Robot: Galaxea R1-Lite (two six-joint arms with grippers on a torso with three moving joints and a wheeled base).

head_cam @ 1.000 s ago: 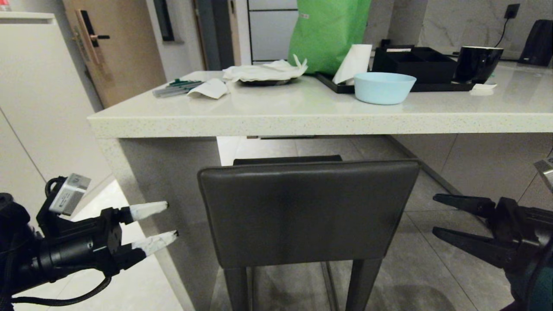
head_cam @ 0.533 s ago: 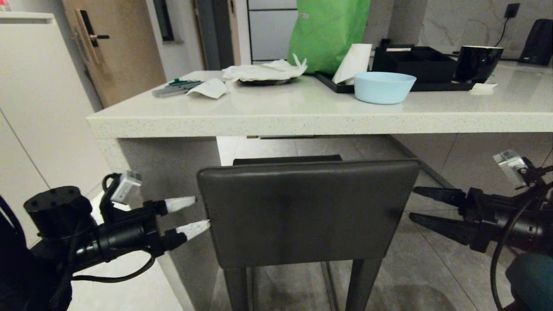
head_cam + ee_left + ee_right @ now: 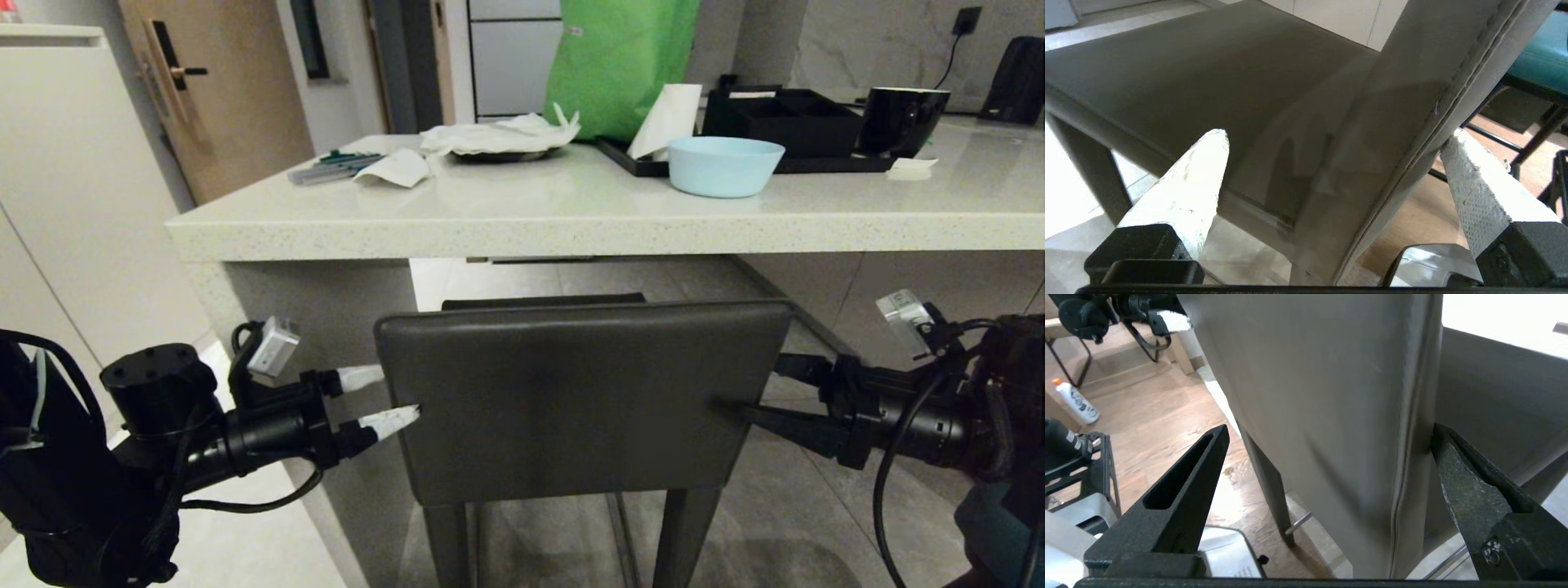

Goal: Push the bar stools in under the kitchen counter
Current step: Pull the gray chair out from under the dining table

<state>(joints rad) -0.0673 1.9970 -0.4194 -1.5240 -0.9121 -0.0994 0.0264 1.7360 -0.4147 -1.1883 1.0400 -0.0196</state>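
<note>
Counting stools: one dark grey bar stool point(image 3: 571, 400) in the head view; a sliver of one teal stool point(image 3: 1541, 61) in the left wrist view.
Stool place: backrest facing the robot, seat partly under the kitchen counter point(image 3: 588, 224).
Left gripper point(image 3: 380, 400): spread wide, straddling the backrest's left edge, one finger in front, one behind.
Right gripper point(image 3: 763, 392): spread wide, astride the right edge likewise.
Counter containers: one pale blue bowl point(image 3: 725, 166), contents unseen; one black tray point(image 3: 824, 163) bearing one black organiser point(image 3: 784, 118).
</note>
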